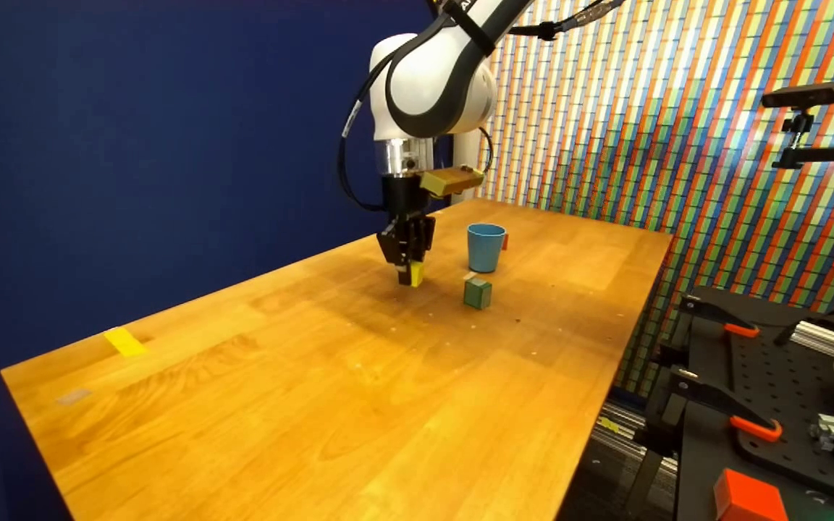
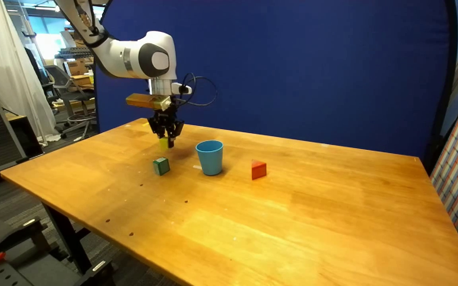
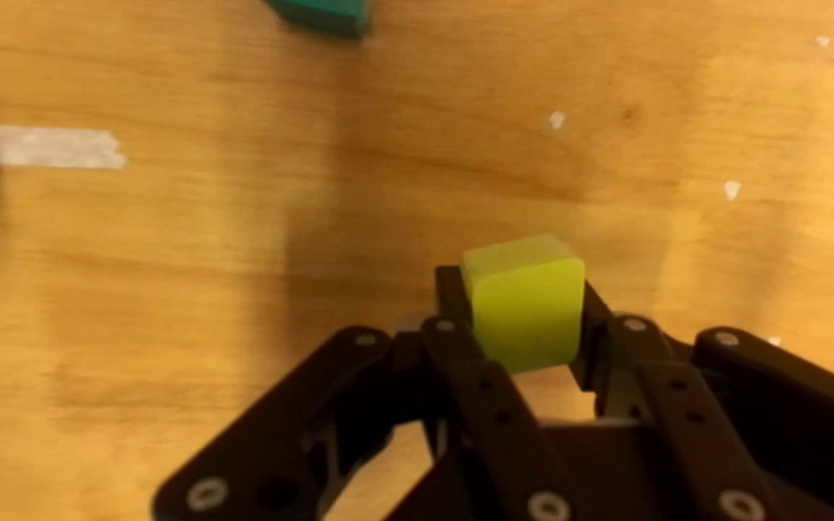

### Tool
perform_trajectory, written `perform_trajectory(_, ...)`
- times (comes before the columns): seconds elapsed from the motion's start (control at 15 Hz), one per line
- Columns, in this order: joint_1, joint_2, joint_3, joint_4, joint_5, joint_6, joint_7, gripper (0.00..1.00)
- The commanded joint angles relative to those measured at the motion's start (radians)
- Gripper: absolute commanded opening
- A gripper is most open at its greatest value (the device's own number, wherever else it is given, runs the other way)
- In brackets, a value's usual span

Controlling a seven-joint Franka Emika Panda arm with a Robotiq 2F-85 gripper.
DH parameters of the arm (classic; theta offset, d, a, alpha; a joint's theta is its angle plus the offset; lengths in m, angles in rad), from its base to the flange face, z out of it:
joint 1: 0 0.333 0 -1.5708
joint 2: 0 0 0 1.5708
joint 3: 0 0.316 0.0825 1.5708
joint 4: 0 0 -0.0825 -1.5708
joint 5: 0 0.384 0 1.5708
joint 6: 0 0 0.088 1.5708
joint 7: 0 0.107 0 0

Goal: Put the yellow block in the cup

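Exterior views show tool gripping yellow block, wooden table below, blue backdrop behind.

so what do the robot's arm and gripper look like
The arm has rounded white casings with dark grey panels, and a silver collar above the gripper. Black cables loop outside it; a yellowish-brown box juts out below the collar. The gripper is black, with angular linkages and pale round screws.

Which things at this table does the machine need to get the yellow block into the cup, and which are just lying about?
For the job:
yellow block, gripped by the tool
blue cup

Lying about:
green block
red block
flat yellow strip
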Motion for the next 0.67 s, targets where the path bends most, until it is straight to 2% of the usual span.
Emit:
perform_trajectory(0.0,-0.009,-0.152,-0.076,-0.088,-0.037,0.029,0.092,0.15)
perform_trajectory(0.2,-0.029,-0.253,-0.127,-0.133,-0.052,0.019,0.137,0.15)
perform_trajectory(0.6,-0.107,-0.325,-0.173,-0.186,-0.054,0.014,0.165,0.15)
